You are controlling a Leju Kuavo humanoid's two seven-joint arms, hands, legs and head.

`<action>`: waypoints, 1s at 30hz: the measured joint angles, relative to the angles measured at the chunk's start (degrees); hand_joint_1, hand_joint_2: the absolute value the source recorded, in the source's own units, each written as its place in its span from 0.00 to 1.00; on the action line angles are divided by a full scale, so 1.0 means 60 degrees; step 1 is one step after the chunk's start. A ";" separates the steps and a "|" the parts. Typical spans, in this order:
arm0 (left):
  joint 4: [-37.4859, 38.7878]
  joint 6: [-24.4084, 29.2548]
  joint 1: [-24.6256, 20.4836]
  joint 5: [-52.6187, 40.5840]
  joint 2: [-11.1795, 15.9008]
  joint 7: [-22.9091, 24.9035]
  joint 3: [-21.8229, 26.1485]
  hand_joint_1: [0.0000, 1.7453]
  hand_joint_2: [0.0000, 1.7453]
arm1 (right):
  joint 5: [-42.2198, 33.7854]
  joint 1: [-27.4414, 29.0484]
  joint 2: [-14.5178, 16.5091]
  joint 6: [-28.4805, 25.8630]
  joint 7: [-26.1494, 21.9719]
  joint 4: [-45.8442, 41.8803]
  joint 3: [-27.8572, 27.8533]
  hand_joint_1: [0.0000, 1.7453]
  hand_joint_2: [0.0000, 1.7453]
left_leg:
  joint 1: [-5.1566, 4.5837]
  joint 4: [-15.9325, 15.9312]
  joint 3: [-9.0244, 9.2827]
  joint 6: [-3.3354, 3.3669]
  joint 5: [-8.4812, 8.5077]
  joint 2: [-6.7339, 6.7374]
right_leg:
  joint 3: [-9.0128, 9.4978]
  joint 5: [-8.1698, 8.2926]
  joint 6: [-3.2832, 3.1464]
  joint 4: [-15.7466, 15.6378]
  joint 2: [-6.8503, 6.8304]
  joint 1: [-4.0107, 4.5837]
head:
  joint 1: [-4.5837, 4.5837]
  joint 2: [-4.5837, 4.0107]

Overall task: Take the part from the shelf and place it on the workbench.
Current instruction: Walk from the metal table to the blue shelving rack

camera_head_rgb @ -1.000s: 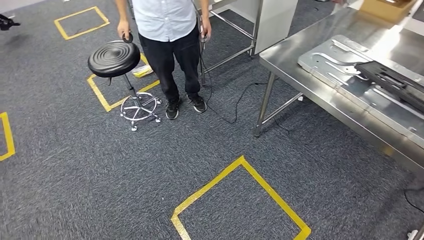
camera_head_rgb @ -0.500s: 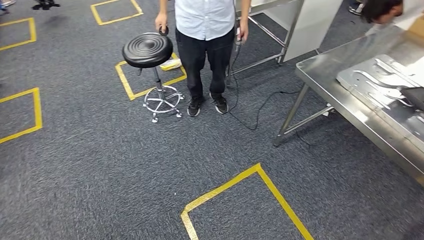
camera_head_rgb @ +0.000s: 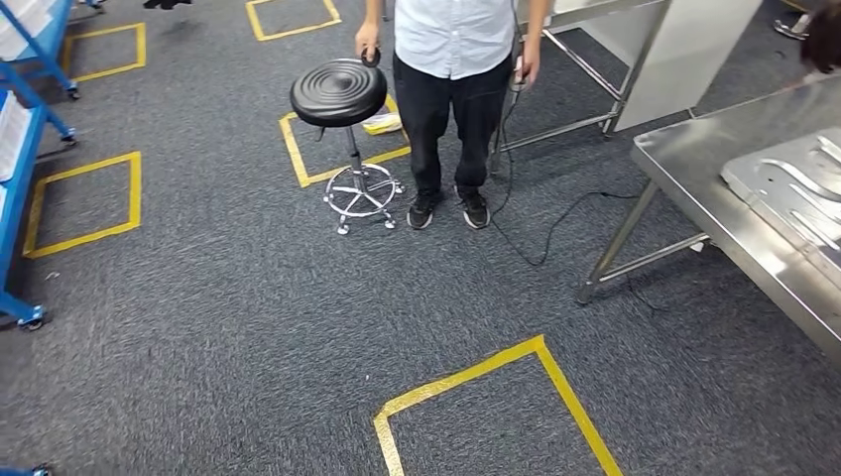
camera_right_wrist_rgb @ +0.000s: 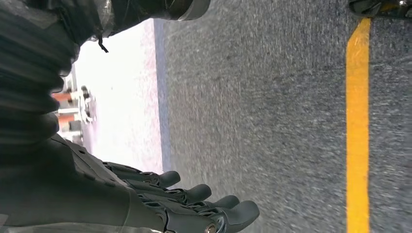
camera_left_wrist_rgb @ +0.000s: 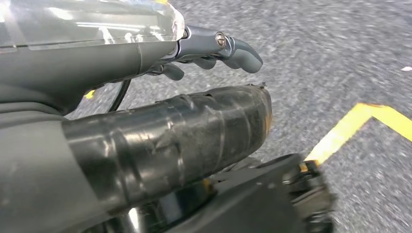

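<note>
The whole scene is shifted rightward by a camera turn; a blue shelf [camera_head_rgb: 20,149] is now revealed. Nothing is grasped: left hand [camera_left_wrist_rgb: 214,48] and right hand [camera_right_wrist_rgb: 194,204] are released, fingers [camera_right_wrist_rgb: 233,213] loosely extended.

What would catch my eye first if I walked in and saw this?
Probably the person in a light shirt standing mid-floor, one hand on a black round stool. Yellow tape squares mark the grey carpet, and a shiny steel workbench juts in at the right.

A flat silvery metal part [camera_head_rgb: 793,193] with curved slots lies on the steel workbench [camera_head_rgb: 694,183].
</note>
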 joint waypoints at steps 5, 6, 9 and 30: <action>0.0000 -0.0011 -0.0024 0.0003 0.0005 -0.0004 0.0012 0.00 0.00 | 0.0020 -0.0025 -0.0003 0.0047 0.0022 0.0005 0.0000 0.00 1.00 | -0.0119 -0.2389 0.1134 0.0238 0.1129 0.0595 | 0.0164 -0.0125 0.0141 -0.0008 -0.0485 0.0048 | 0.0000 0.0000; -0.0001 -0.0013 -0.0026 0.0005 0.0004 -0.0008 0.0016 0.00 0.00 | 0.0026 -0.0041 -0.0003 0.0056 0.0022 0.0006 0.0000 0.00 1.00 | -0.0159 -0.2481 0.1149 0.0279 0.1102 0.0608 | 0.0188 -0.0138 0.0191 -0.0024 -0.0569 0.0057 | 0.0001 0.0000; -0.0001 -0.0015 0.0032 0.0014 0.0005 -0.0021 0.0029 0.00 0.00 | 0.0044 -0.0106 -0.0007 0.0082 0.0021 0.0007 0.0000 0.00 1.00 | -0.0104 -0.2660 0.1229 0.0430 0.1200 0.0318 | 0.0264 -0.0240 0.0349 0.0009 -0.0544 0.0050 | 0.0007 0.0000; 0.0000 -0.0056 -0.0006 0.0038 -0.0001 -0.0060 0.0045 0.00 0.00 | 0.0198 -0.0021 -0.0056 0.0100 0.0026 0.0029 0.0000 0.00 1.00 | 0.0016 0.0059 -0.0110 -0.0031 -0.0043 -0.0025 | 0.0114 -0.0045 0.0040 -0.0053 0.0153 -0.0013 | -0.0036 0.0000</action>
